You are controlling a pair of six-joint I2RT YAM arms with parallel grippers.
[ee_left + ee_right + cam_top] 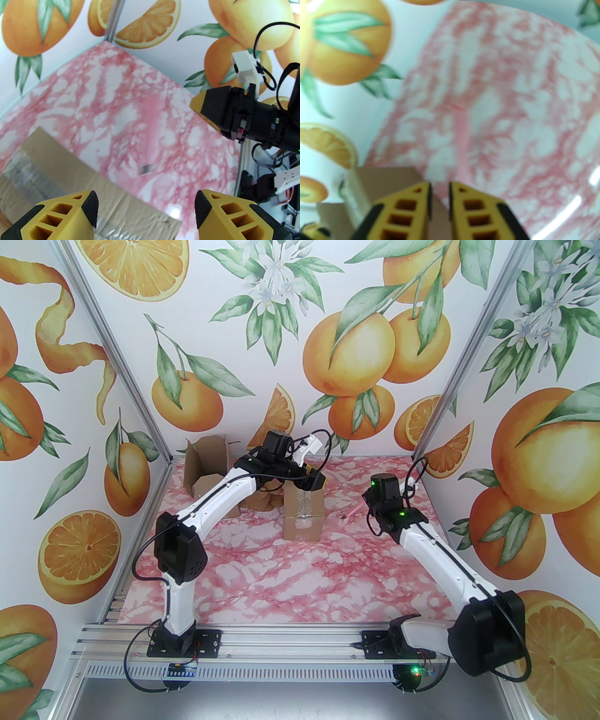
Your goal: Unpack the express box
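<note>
The express box [303, 516], brown cardboard with clear tape along its top, stands upright in the middle of the table. My left gripper [315, 483] hovers just over its top, open wide with nothing between the fingers; the taped box top [46, 164] lies under the left finger of this gripper [146, 211]. My right gripper [440, 187] is to the right of the box and points toward it. Its jaws are almost together, with a slim gap that holds nothing. Its yellow tip [195, 106] shows in the left wrist view. A box corner [382, 180] sits just ahead of it.
A thin pink cutter [352, 511] with a metal tip lies on the marble-patterned table between the box and my right arm; it also appears as a pink stick [150, 140] and blurred [461, 131]. A second, opened cardboard box [206, 469] stands at the back left corner.
</note>
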